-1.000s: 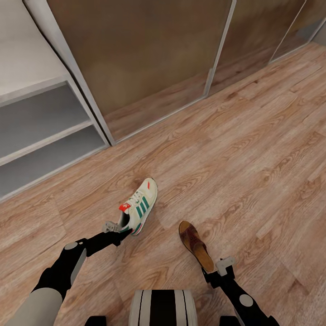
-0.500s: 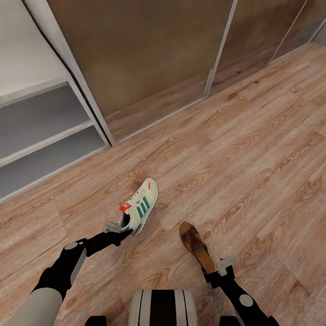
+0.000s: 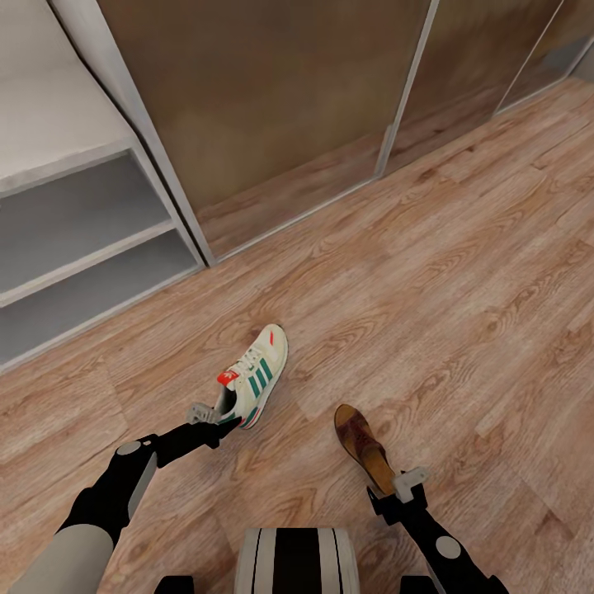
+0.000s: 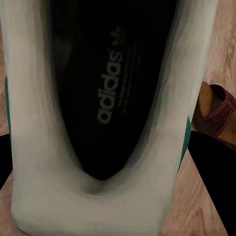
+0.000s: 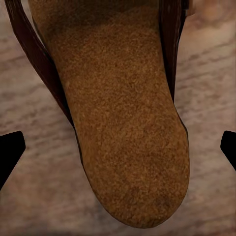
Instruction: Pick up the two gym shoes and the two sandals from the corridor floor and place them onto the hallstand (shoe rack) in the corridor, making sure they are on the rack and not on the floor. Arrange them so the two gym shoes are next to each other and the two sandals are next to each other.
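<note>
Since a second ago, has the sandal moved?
Yes, slightly: the sandal toe swung right, away from the sneaker, beyond the floor grain's own shift in view.

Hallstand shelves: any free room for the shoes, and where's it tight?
Both open shelf levels of the hallstand look bare, as does its top. Wide bare floor lies right of the gym shoe. Tight spot: between gym shoe and sandal, near both end effectors.
</note>
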Robot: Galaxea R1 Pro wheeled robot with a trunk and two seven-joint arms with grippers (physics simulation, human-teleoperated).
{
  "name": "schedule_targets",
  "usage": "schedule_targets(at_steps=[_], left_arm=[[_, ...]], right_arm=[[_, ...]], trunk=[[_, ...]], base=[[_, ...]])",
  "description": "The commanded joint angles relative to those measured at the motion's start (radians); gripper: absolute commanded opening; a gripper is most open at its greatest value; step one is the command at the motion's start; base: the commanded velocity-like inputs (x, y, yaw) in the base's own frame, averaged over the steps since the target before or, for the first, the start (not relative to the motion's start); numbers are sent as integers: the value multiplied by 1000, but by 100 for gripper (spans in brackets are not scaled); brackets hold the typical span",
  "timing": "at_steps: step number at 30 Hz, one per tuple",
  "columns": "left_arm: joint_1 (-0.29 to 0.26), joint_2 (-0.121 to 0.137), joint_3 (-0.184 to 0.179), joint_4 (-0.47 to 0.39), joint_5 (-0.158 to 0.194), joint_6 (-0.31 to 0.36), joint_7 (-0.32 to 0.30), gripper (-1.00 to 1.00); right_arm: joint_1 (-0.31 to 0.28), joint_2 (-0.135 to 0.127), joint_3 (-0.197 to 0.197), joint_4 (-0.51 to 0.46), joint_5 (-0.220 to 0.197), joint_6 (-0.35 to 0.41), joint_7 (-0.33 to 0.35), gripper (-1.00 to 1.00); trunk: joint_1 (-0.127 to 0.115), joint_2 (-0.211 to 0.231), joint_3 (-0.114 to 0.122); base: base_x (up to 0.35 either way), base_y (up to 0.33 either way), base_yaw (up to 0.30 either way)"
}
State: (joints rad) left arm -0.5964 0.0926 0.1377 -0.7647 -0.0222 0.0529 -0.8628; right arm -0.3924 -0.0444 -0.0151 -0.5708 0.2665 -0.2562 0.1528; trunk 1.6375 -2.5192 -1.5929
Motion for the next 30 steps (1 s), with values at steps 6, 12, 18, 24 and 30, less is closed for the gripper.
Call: schedule_targets(at_steps=[6, 12, 18, 24, 30], left_arm=[[0, 1, 7, -2, -3, 7, -77, -100], [0, 2, 7, -2, -4, 6, -88, -100], [0, 2, 7, -2, -3, 5, -90, -100], [0, 2, 9, -2, -2, 4, -91, -100], [0, 2, 10, -1, -2, 4, -91, -100]], right_arm=[[0, 0, -2, 0, 4, -3, 4, 100], [0, 0, -2, 0, 4, -3, 2, 100], [0, 0, -3, 0, 3, -2, 2, 100], [0, 0, -3, 0, 3, -2, 2, 100], [0, 0, -3, 0, 4, -2, 1, 100]], trunk=[[2, -1, -20], [2, -1, -20], [2, -1, -20], [2, -1, -20], [2, -1, -20]], base=[[0, 0, 0], [0, 0, 0], [0, 0, 0], [48, 0, 0], [17, 0, 0]])
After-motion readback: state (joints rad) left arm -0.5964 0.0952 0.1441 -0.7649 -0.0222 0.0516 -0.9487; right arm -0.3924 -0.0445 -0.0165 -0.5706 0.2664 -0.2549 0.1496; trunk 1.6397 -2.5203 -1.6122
